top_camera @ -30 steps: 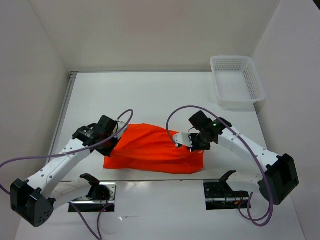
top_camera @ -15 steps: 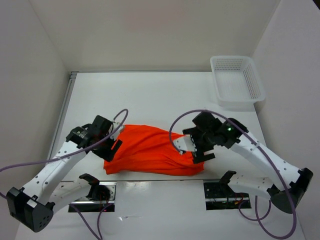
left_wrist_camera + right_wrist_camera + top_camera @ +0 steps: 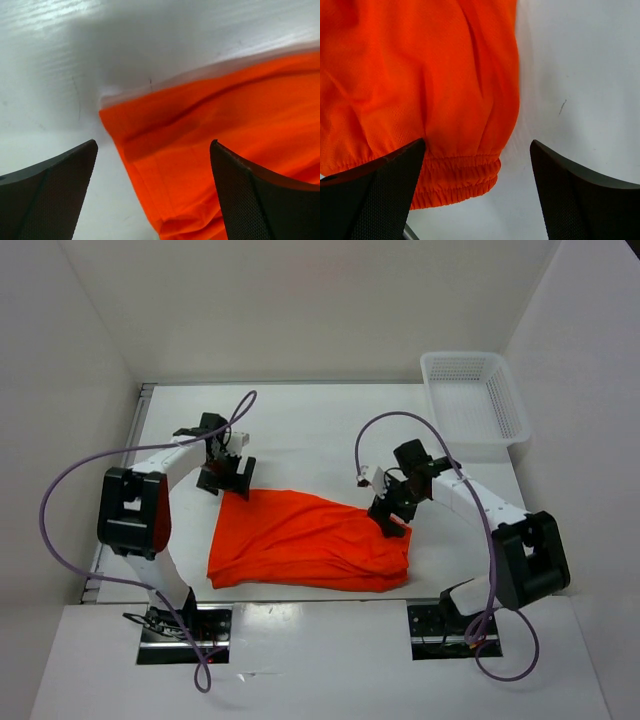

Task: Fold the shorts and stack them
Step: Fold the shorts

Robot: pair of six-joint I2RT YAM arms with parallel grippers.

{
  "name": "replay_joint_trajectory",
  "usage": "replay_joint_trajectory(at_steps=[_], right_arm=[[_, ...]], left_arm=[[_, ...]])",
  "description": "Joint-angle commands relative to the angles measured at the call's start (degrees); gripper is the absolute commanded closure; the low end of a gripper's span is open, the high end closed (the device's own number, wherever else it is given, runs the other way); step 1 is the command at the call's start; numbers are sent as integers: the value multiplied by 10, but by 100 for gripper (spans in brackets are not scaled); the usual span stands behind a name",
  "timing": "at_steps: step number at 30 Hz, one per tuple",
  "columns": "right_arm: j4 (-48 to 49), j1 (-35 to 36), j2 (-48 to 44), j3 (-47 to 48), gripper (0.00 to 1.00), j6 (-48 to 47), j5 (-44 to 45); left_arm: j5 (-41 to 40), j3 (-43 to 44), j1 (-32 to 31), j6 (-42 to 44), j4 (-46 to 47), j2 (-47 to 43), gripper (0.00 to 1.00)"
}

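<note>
The bright orange shorts point(image 3: 305, 540) lie folded in a flat, wrinkled band on the white table point(image 3: 320, 435). My left gripper point(image 3: 227, 480) hovers open just above their far left corner. In the left wrist view that corner of the shorts point(image 3: 210, 145) shows between the spread fingers point(image 3: 50, 192) of the left gripper point(image 3: 152, 175), untouched. My right gripper point(image 3: 390, 518) stands open over the far right end. The right wrist view shows the shorts' gathered elastic waistband point(image 3: 455, 177) below the right gripper point(image 3: 477, 172), with nothing gripped. No drawstring or logo is visible.
A white mesh basket point(image 3: 475, 400) stands at the far right corner of the table. White walls enclose the left, back and right sides. Purple cables loop from both arms above the table.
Both grippers have opened and let go of the shorts. The left gripper moved to the far left corner of the cloth, which now lies flatter.
</note>
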Motion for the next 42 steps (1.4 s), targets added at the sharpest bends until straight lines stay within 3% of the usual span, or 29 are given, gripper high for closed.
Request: replay_joint_trajectory(at_steps=[1, 6, 9, 11, 12, 13, 14, 16, 17, 18, 20, 25, 26, 27, 28, 29, 30, 31, 32, 34, 38, 42], right_arm=[[42, -22, 11, -4, 10, 23, -24], [50, -22, 65, -4, 12, 11, -12], [50, -22, 106, -4, 25, 11, 3], [50, -22, 119, -4, 49, 22, 28], [73, -22, 130, -4, 59, 33, 36], [81, -22, 135, 5, 67, 41, 41], [87, -22, 141, 13, 78, 46, 47], [95, -22, 160, 43, 86, 55, 47], [102, -22, 167, 56, 94, 55, 55], [112, -22, 182, 69, 97, 61, 55], [131, -22, 199, 115, 100, 76, 68], [199, -33, 276, 240, 97, 110, 119], [209, -33, 287, 257, 86, 117, 132], [215, -33, 298, 292, 59, 117, 152], [220, -33, 316, 310, 46, 123, 161], [220, -33, 322, 326, 36, 123, 170], [220, -33, 322, 351, 20, 130, 184], [226, -33, 322, 359, 15, 135, 184], [226, -33, 309, 366, 12, 144, 190], [212, -33, 288, 377, 12, 161, 180], [121, -38, 206, 378, 16, 181, 126], [73, -38, 155, 308, 32, 217, 76]], left_arm=[[45, 26, 5, 2, 11, 30, 0], [20, -8, 5, 2, 46, 48, 0], [20, -45, 5, 2, 57, 59, 4], [26, -50, 0, 2, 57, 65, 12], [33, -50, 0, 2, 50, 71, 18], [33, -50, 0, 2, 50, 78, 36], [33, -43, 0, 2, 50, 78, 46], [33, -24, 0, 2, 50, 91, 69], [39, -13, 0, 2, 50, 98, 92], [39, 13, 6, 2, 50, 106, 98], [33, 47, 12, 2, 56, 115, 100], [-1, 172, 34, 2, 70, 173, 100], [-1, 210, 34, 2, 77, 191, 100], [-10, 228, 34, 2, 78, 199, 99], [-11, 246, 34, 2, 78, 205, 95], [-17, 262, 34, 2, 78, 210, 84], [-31, 285, 34, 2, 78, 210, 75], [-40, 291, 34, 2, 86, 210, 62], [-52, 296, 34, 2, 93, 210, 42], [-68, 301, 46, 2, 93, 197, 24], [-2, 277, 63, 2, 35, 111, 16], [32, 132, 58, 2, -43, 26, 16]])
